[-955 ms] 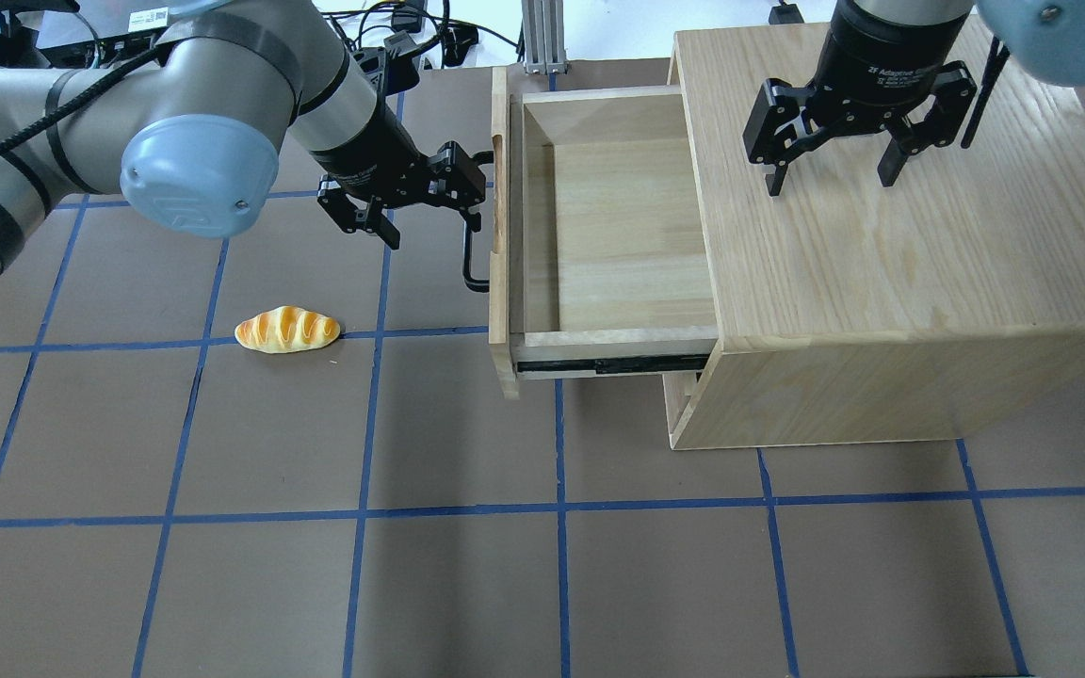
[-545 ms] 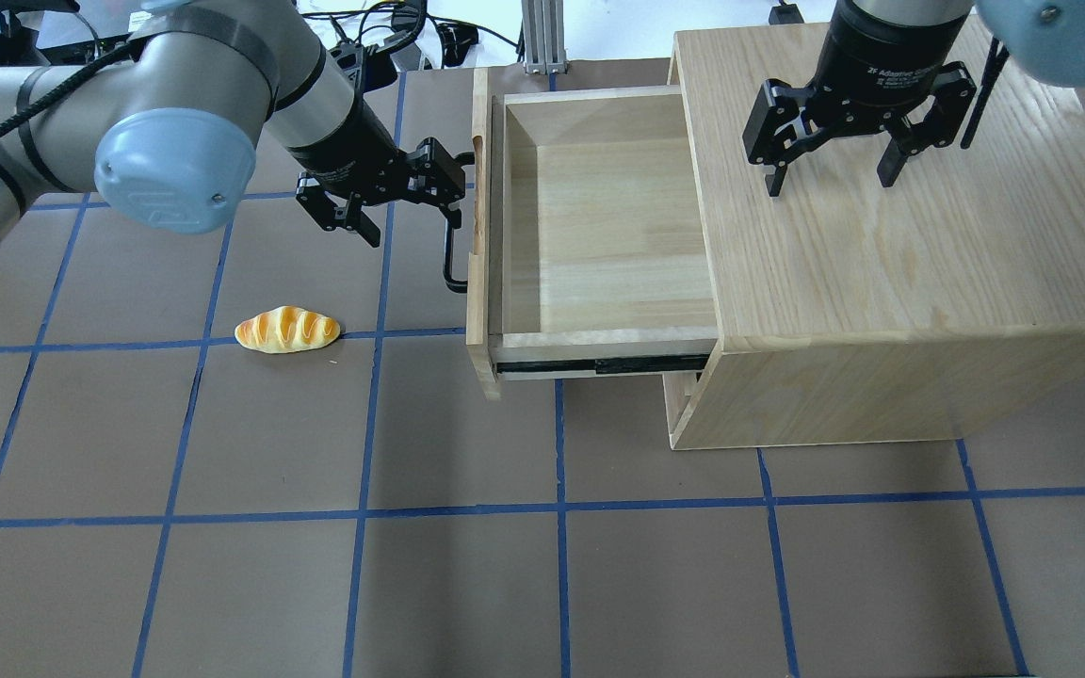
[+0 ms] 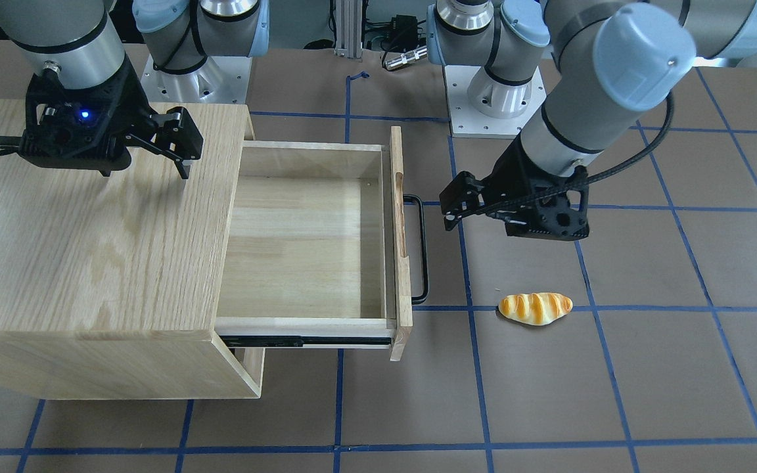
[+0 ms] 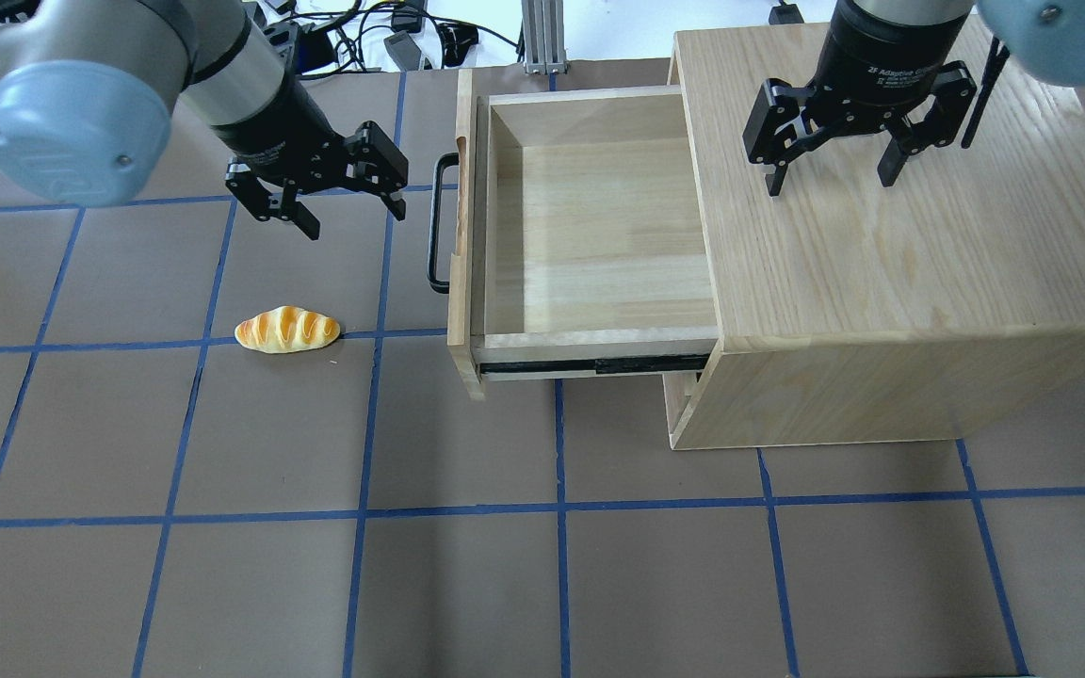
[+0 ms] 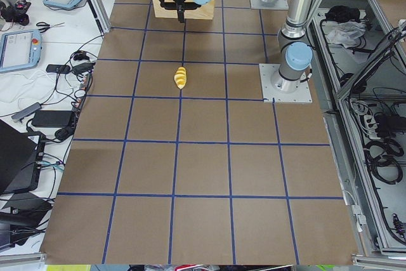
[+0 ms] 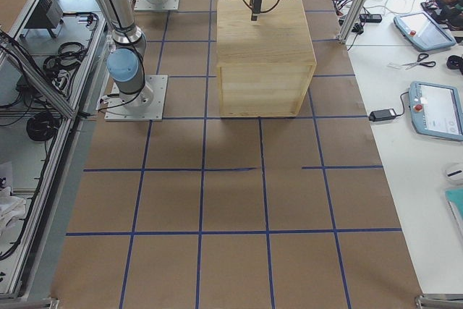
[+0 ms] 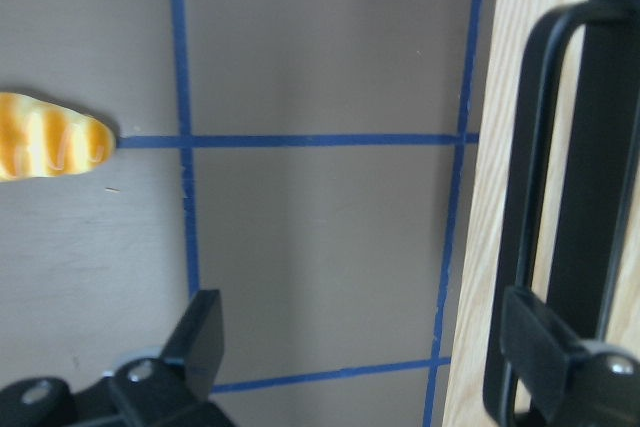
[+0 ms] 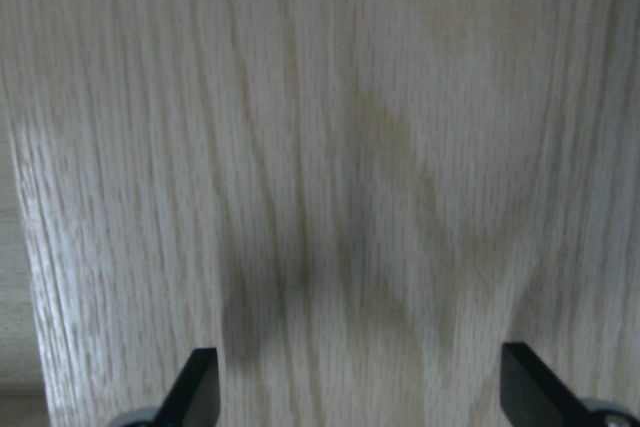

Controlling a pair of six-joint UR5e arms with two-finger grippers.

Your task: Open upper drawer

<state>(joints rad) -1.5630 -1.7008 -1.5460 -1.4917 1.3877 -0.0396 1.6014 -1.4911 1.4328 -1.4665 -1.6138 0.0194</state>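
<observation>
The upper drawer [image 4: 599, 226] is pulled far out of the oak cabinet [image 4: 882, 282]; its pale inside is bare. Its black bar handle [image 4: 433, 226] faces the left arm. It also shows in the front view [image 3: 299, 243]. My left gripper [image 4: 354, 218] is open and empty, a short way left of the handle and not touching it. In the left wrist view [image 7: 365, 347] the handle [image 7: 527, 177] stands at the right. My right gripper [image 4: 831, 184] is open and empty just above the cabinet top, with only wood grain in its wrist view [image 8: 360, 387].
A toy bread roll [image 4: 287, 330] lies on the brown table with blue tape lines, left of the drawer front and below the left gripper. It also shows in the front view [image 3: 535, 308]. The drawer's side rail [image 4: 599, 363] is exposed.
The drawer has slid further out to the left. The left gripper has come away from the handle and moved left. The right gripper has not moved.
</observation>
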